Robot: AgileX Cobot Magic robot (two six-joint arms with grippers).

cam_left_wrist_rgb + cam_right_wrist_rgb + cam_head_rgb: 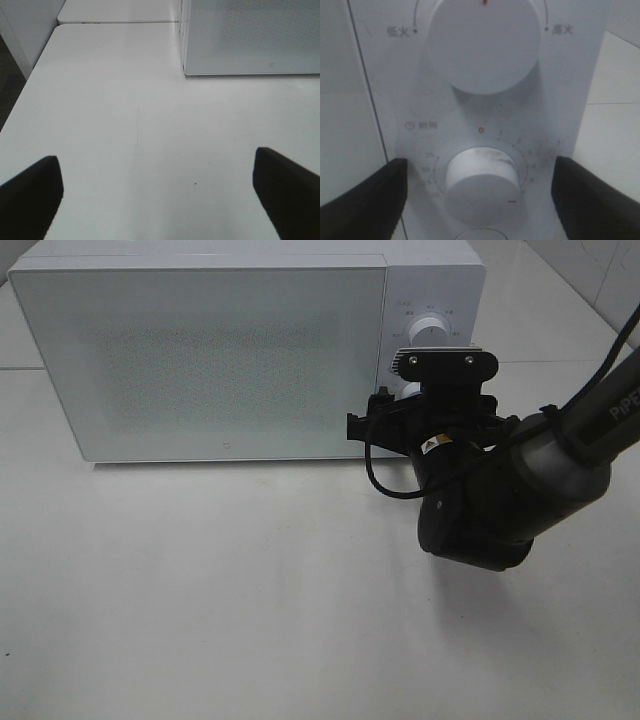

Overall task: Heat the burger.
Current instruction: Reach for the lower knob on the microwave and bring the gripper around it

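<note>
Burger: not visible in any view. The white box microwave oven (200, 350) has its frosted door (220, 360) shut, and nothing reads through it. Right claw (480, 170) is at the control panel, fingers apart either side of the lower white timer dial (480, 185), with a gap on both sides and no contact seen. In the high view the black right arm (540, 470) blocks that dial; only the upper round white knob (430, 330) shows. Dial numerals are blurred. Left claw (157, 167) is outside the high view, fingers wide apart over the white counter (125, 125), near-left of the microwave.
</note>
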